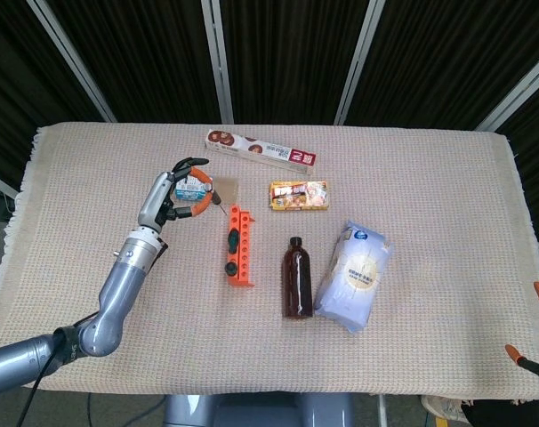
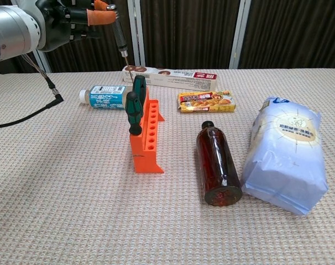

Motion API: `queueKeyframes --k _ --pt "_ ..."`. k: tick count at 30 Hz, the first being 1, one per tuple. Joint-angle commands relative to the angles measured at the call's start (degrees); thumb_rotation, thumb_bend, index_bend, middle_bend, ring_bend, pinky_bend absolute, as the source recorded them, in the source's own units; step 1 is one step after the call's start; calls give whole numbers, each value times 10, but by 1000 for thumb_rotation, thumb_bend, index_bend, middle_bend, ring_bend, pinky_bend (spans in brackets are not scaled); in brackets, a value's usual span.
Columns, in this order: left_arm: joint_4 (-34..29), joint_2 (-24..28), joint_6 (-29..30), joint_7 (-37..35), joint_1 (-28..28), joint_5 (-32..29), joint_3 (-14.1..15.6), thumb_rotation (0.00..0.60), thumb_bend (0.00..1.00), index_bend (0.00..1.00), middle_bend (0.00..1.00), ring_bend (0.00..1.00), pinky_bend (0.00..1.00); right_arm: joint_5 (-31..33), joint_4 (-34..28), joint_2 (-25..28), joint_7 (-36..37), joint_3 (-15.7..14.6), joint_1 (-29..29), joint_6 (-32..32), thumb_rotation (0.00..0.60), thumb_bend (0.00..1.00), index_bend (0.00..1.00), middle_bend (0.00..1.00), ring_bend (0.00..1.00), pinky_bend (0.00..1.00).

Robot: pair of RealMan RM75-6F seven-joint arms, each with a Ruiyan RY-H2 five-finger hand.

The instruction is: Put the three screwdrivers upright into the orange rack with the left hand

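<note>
Left hand (image 2: 68, 25) grips a dark grey-handled screwdriver (image 2: 113, 27) above the orange rack (image 2: 147, 134), where two green-handled screwdrivers (image 2: 136, 105) stand upright.

Head view: looked steeply down from above the near edge, far enough to show the whole table (image 1: 447, 178) around the orange rack (image 1: 238, 246).
Chest view: looked forward and slanting down, close to the orange rack (image 2: 147, 138).
Shared: the rack and the things beside it.
</note>
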Motion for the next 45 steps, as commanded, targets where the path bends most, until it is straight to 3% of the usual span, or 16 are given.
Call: queueKeyframes --k 1,28,45 --pt "-1 2 -12 -16 -7 -18 -9 600 408 655 153 0 77 1 1 0 0 0 0 0 600 0 0 0 0 0" --pt "26 -9 -20 -25 -34 -51 18 600 408 652 152 0 79 8 3 0 1 0 -3 -2 600 0 0 0 0 0" --pt "94 -58 -24 -18 -54 -54 43 600 410 653 151 0 78 12 1 0 -3 0 -4 -4 600 0 0 0 0 0"
